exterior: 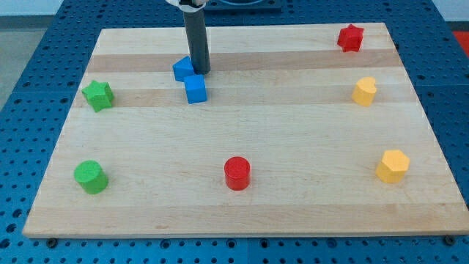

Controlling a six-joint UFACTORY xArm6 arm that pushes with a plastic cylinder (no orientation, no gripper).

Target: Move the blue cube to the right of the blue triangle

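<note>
The blue cube sits on the wooden board in the upper left part of the view. The blue triangle lies just up and to the left of it, touching or nearly touching it. My tip stands at the triangle's right edge, directly above the cube's top side in the view. The dark rod rises from there to the view's top.
A green star and a green cylinder are at the left. A red cylinder is at the bottom middle. A red star, a yellow heart-like block and a yellow hexagon are at the right.
</note>
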